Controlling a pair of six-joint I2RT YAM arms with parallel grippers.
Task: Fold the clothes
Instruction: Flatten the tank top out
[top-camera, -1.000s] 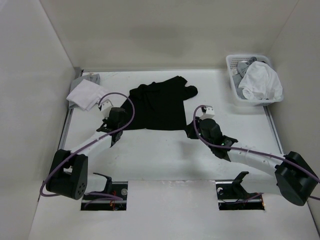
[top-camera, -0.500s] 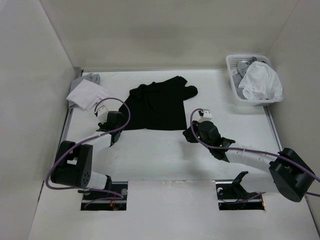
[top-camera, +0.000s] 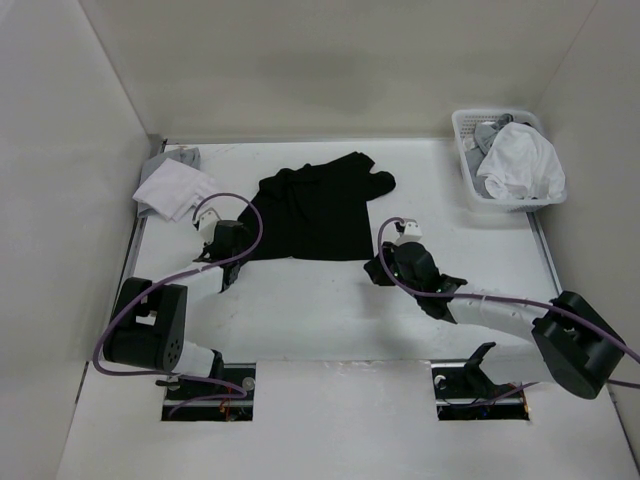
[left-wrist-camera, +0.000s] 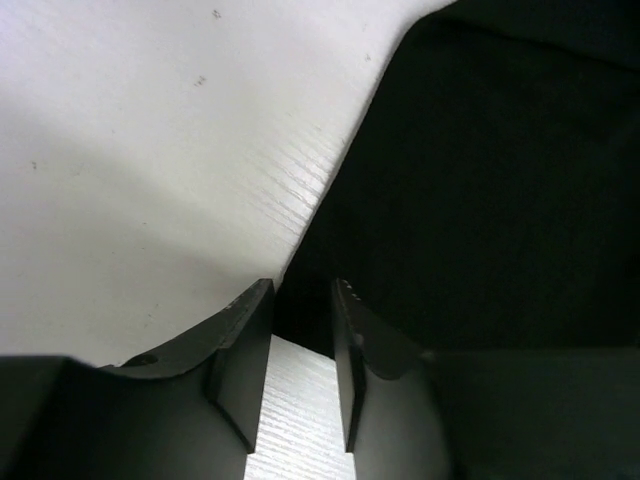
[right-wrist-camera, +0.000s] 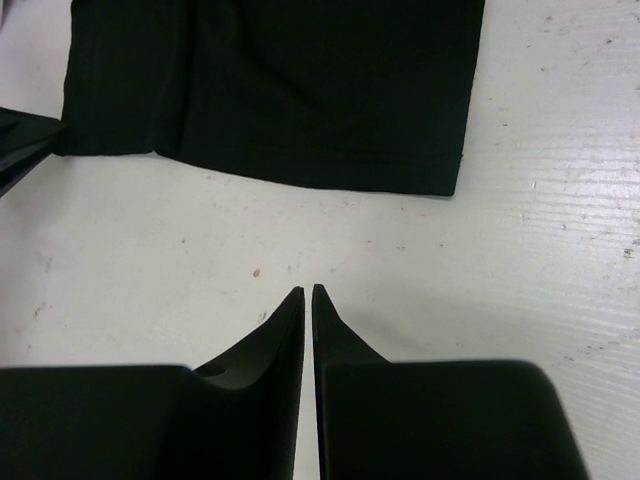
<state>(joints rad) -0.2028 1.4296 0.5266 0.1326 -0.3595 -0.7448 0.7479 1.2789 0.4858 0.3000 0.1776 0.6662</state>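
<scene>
The clothes are one black T-shirt, spread flat mid-table with its hem toward the arms. My left gripper sits at the hem's left corner. In the left wrist view its jaws stand apart, with the shirt corner reaching in between the tips and bare table showing further back. My right gripper hovers just short of the hem's right corner. In the right wrist view it is shut to a hairline slit with nothing in it, and the shirt lies a little ahead.
A folded white cloth pile lies at the back left, close to the left arm. A white basket holding white and grey garments stands at the back right. Walls close in the table on three sides.
The left gripper was shut a second ago and now stands apart at the shirt corner. The right gripper has drawn back slightly toward the near edge.
</scene>
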